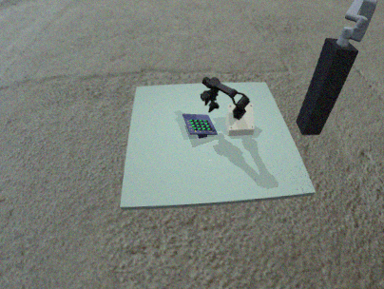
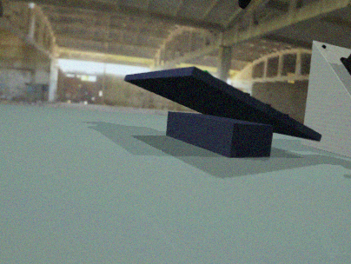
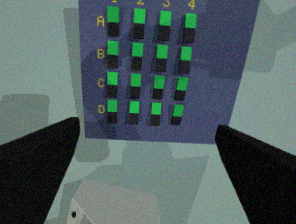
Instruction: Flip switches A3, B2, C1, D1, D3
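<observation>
The dark blue switch panel (image 1: pixel 186 117) (image 2: pixel 156 75) (image 3: pixel 215 100) is tilted, with four rows and four columns of rocker switches. Each rocker shows a green half on the far side and a black half on the near side. In the wrist view I see the switches A3 (image 3: pixel 165 25), B2 (image 3: pixel 137 56), C1 (image 3: pixel 112 84), D1 (image 3: pixel 112 111) and D3 (image 3: pixel 156 113). I cannot tell surely which end of each is raised. My gripper (image 1: pixel 209 105) (image 3: pixel 150 128) is open and empty, above the panel and apart from it. Its fingers frame the panel's near edge in the wrist view.
The panel rests on a dark blue block (image 2: pixel 195 130). A whitish base block (image 1: pixel 241 127) (image 3: pixel 117 202) under the arm stands beside the panel's near, low edge. A tall black pillar (image 1: pixel 327 87) with a grey piece on top stands off the pale green mat (image 1: pixel 162 181).
</observation>
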`<control>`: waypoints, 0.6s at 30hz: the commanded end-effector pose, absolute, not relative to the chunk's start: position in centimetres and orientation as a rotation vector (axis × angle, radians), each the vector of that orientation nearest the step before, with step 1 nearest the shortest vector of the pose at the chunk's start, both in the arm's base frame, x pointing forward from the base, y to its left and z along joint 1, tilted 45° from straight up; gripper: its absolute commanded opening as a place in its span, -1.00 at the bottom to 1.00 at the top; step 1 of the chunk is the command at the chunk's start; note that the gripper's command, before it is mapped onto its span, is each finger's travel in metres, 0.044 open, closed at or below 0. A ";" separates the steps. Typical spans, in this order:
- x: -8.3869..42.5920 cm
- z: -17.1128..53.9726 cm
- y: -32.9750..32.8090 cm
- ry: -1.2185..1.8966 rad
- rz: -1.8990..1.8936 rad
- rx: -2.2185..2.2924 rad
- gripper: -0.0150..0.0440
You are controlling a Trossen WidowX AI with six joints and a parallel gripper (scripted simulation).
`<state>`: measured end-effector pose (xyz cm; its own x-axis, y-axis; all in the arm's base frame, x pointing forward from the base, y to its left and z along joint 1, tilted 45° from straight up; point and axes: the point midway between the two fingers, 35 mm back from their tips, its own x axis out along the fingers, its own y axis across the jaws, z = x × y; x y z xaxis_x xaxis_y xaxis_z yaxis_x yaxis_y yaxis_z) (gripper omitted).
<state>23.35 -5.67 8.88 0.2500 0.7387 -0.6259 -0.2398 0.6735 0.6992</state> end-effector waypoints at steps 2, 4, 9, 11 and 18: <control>24.1 8.3 -5.4 1.137 0.705 0.520 0.69; 26.1 6.8 -4.4 1.143 0.696 0.509 0.51; 30.7 3.7 -0.6 1.137 0.701 0.503 0.06; 30.8 3.6 -0.4 1.136 0.702 0.503 -0.11; 31.6 1.5 2.0 1.112 0.694 0.511 -0.49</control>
<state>31.63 0.37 2.76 0.2820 0.7157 -0.6389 -0.2556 0.6979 0.6690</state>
